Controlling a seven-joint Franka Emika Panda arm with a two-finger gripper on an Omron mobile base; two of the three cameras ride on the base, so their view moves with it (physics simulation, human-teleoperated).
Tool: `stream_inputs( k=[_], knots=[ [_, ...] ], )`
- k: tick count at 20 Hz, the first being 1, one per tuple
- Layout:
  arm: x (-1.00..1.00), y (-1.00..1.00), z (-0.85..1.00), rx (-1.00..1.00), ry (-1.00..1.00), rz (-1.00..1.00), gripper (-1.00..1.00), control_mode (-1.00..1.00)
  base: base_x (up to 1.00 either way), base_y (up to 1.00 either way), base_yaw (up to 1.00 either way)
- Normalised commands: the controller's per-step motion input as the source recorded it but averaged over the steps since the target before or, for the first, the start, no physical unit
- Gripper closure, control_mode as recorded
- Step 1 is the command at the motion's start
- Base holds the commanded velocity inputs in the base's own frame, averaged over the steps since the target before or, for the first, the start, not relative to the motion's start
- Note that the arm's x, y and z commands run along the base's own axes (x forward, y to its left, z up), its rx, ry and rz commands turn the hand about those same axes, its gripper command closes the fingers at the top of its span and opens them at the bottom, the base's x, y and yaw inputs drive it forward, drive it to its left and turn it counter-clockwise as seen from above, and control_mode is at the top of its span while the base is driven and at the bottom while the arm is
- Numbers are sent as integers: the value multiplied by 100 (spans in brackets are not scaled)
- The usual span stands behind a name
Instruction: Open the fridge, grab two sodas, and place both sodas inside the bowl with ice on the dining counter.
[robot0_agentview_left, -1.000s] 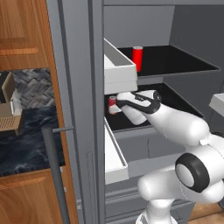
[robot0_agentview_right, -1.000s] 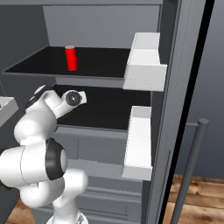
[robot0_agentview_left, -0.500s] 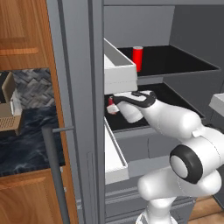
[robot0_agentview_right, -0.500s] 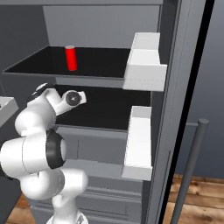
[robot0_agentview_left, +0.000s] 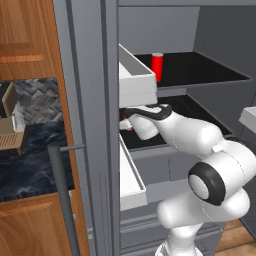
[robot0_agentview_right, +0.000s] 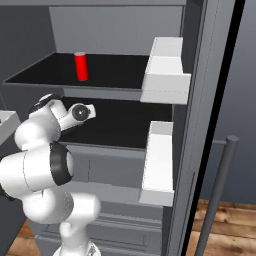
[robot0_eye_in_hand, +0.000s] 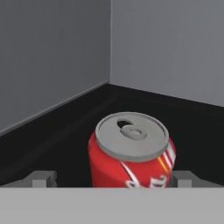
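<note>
My gripper (robot0_eye_in_hand: 111, 180) is wide open, one fingertip (robot0_eye_in_hand: 41, 178) on each side of a red soda can (robot0_eye_in_hand: 130, 155) at the bottom middle. Farther up, another can (robot0_agentview_left: 157, 66) stands on the top shelf of the fridge (robot0_agentview_left: 95, 75)

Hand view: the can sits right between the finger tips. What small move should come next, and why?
Probably close the gripper on the can. It stands upright on the black shelf with one finger tip on each side of its body, jaws open and apart from it. The left base view puts the hand at the can on the lower shelf, so no further reach looks needed.
</note>
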Motion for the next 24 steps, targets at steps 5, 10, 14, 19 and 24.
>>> stream_inputs(
  k=[5, 10, 14, 19, 24],
  knots=[
    [11, 1, -2, 0, 0, 0, 100, -100, 0, 0, 0],
    [9, 0, -4, 0, 0, 0, 100, -100, 0, 0, 0],
    [12, 2, -5, 0, 0, 0, 100, -100, 0, 0, 0],
    [1, 2, -1, -2, 0, 0, 100, -100, 0, 0, 0],
    [0, -3, -2, 0, 0, 0, 100, -100, 0, 0, 0]
  ],
)
